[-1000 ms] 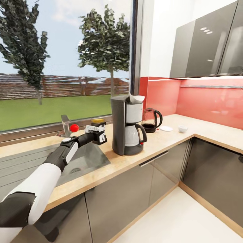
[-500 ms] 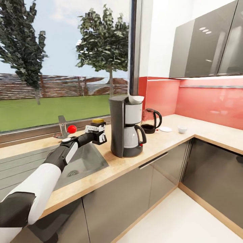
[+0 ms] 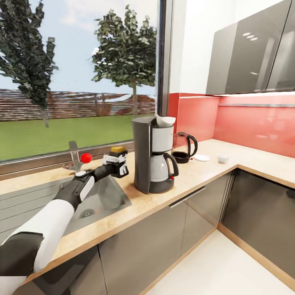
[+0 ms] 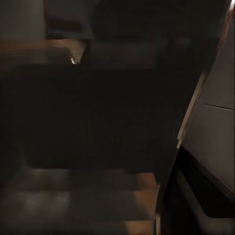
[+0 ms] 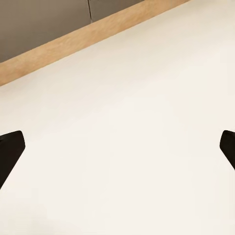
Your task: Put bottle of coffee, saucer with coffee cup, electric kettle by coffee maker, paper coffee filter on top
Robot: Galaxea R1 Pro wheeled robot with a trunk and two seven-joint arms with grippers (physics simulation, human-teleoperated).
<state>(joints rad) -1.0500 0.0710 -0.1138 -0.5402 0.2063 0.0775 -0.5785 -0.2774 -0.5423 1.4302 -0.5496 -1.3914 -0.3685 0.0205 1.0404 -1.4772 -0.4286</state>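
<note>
Along the kitchen countertop point(image 3: 205, 170) the coffee maker point(image 3: 152, 157) stood beside the sink point(image 3: 107, 196), the electric kettle point(image 3: 182, 146), saucer point(image 3: 201, 157) and coffee cup point(image 3: 222, 157) lay beyond it, and my left gripper point(image 3: 116, 163) clamped the bottle of coffee point(image 3: 119, 155) above the basin while my right gripper point(image 5: 117, 147) hung spread wide over pale floor.

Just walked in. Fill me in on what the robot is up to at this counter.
It is setting up a coffee station. The left gripper holds the bottle of coffee in the air over the sink, close to the coffee maker, not yet set down. A paper filter already sits on top of the machine. Beyond it on the kitchen countertop stand the electric kettle, the saucer and the coffee cup, which rests apart from the saucer. The right gripper has its jaws open over the floor.
</note>
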